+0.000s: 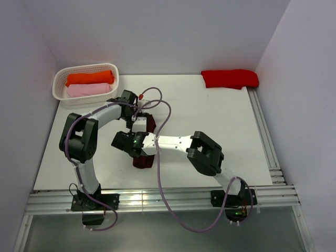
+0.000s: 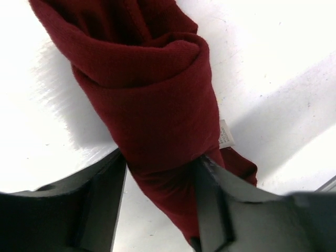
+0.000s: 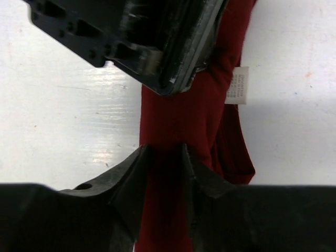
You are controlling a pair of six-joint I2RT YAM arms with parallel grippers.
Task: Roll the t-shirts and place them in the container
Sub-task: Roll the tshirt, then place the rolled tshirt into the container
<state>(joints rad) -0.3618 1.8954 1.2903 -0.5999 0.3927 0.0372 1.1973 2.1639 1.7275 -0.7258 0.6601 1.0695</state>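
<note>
A dark maroon t-shirt (image 1: 143, 161) lies part-rolled in the middle of the white table, running toward the back. Both grippers are at it. My left gripper (image 1: 142, 126) is opening around the far, rolled end (image 2: 152, 105), and the roll fills the gap between its fingers (image 2: 212, 194). My right gripper (image 1: 137, 148) is shut on a narrow bunched part of the same shirt (image 3: 173, 121), just near of the left gripper's black body (image 3: 131, 37). The white neck label (image 2: 226, 134) shows beside the roll, also in the right wrist view (image 3: 240, 84).
A white basket (image 1: 86, 70) at the back left holds an orange roll (image 1: 89, 77) and a pink roll (image 1: 89, 90). A bright red t-shirt (image 1: 230, 79) lies at the back right. Metal rails run along the right edge (image 1: 265, 136) and the front edge (image 1: 157, 198).
</note>
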